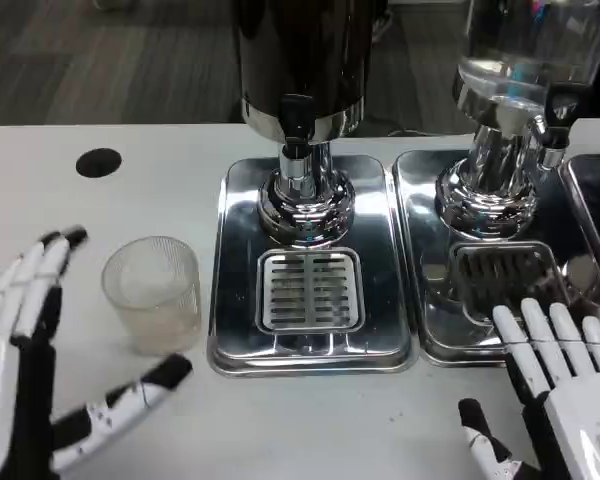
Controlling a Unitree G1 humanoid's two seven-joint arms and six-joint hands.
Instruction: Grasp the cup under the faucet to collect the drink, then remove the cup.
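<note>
Cup [152, 292] (clear) on table, left hand [30, 370] spread beside it

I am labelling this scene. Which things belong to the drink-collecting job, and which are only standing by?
Job: clear plastic cup; dark dispenser's faucet; its drip tray; left hand.

Standing by: clear dispenser; its tray; table hole; right hand.

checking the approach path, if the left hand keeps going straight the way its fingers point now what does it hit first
Likely nothing: the left hand points its fingers up the table, passing left of the cup, toward the black hole. The thumb reaches below the cup. Depth is unclear.
</note>
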